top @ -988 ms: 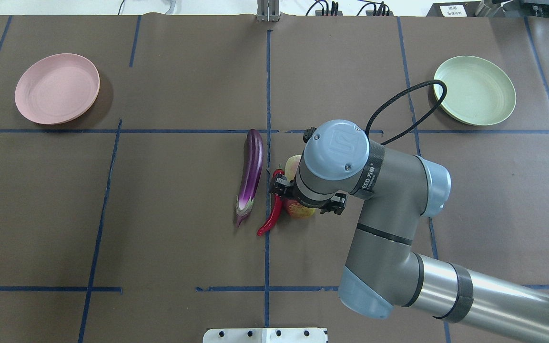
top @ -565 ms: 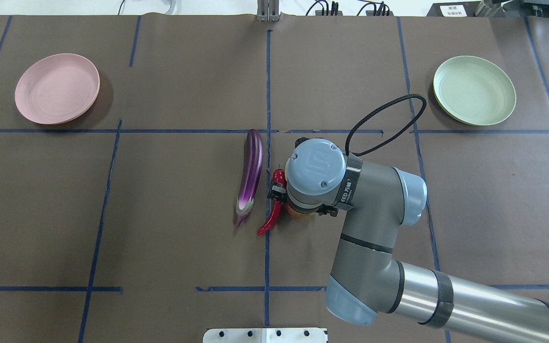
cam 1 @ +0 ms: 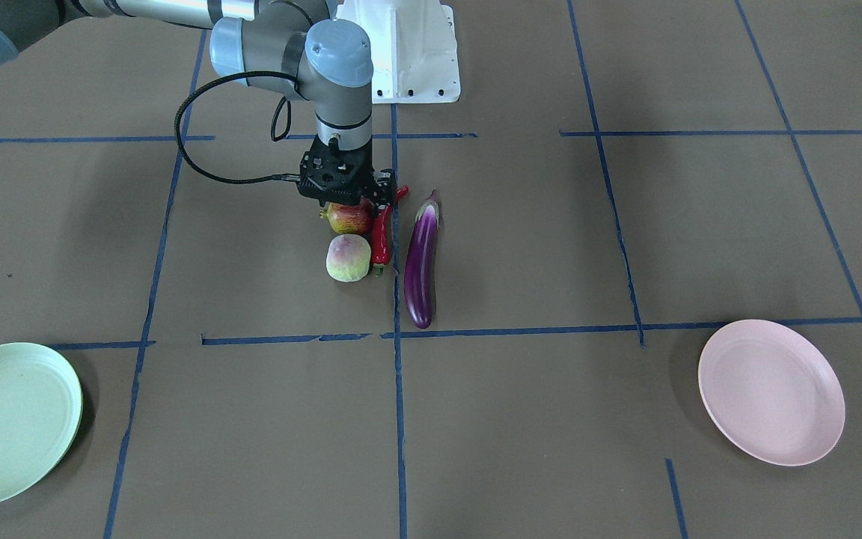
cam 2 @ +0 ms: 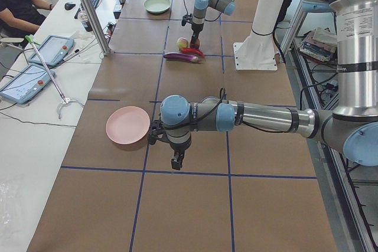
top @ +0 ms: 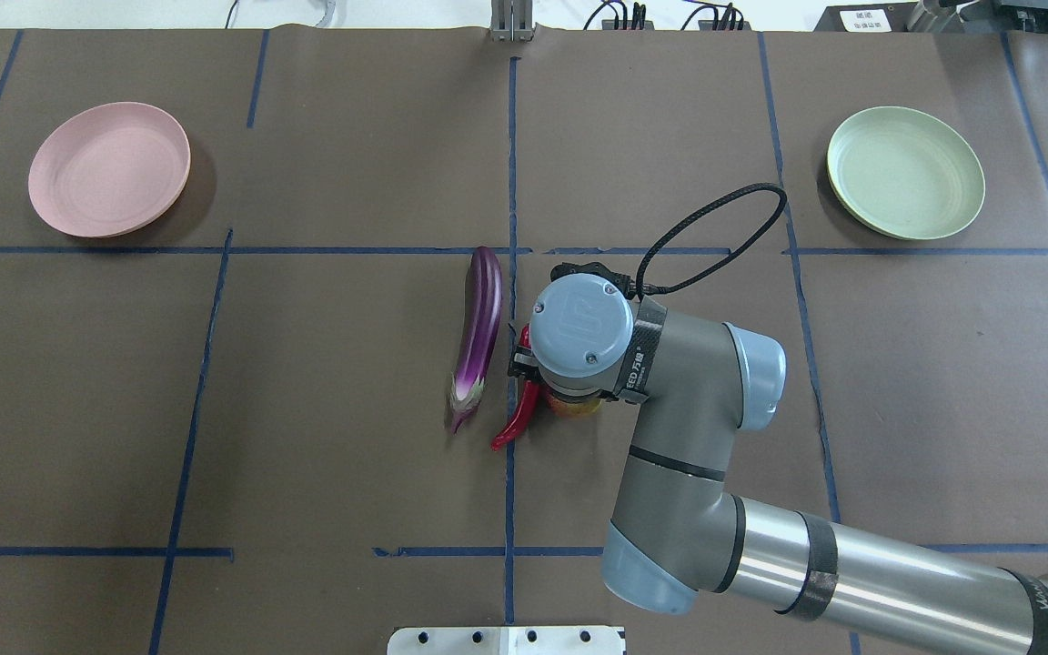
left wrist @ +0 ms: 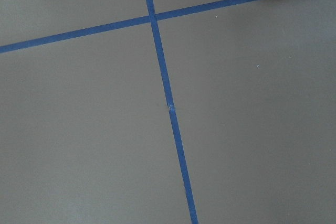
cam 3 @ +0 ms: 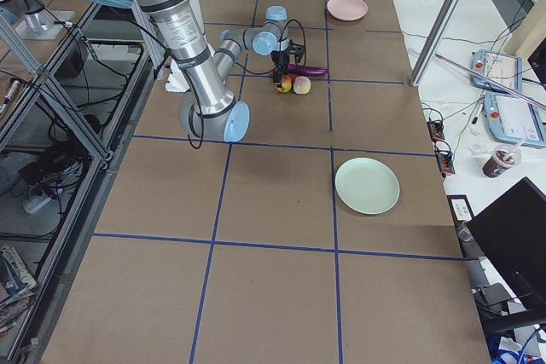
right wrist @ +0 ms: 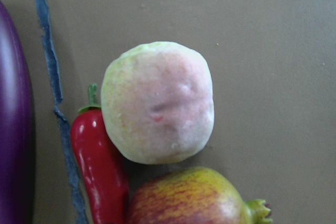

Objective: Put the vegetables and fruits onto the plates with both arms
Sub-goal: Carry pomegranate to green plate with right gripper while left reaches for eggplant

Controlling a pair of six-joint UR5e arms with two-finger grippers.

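The right claw (cam 1: 346,199) is being brought lower than a second ago, onto the red-and-yellow fruit (cam 1: 349,219) lying mid-desk (cam 1: 536,449) beside the chili (cam 1: 381,238); a grasp is probably being prepared. Both it and the left claw are spread wide open. Nothing is being held by the mint plate (cam 1: 8,423) or the pink plate (cam 1: 771,391).
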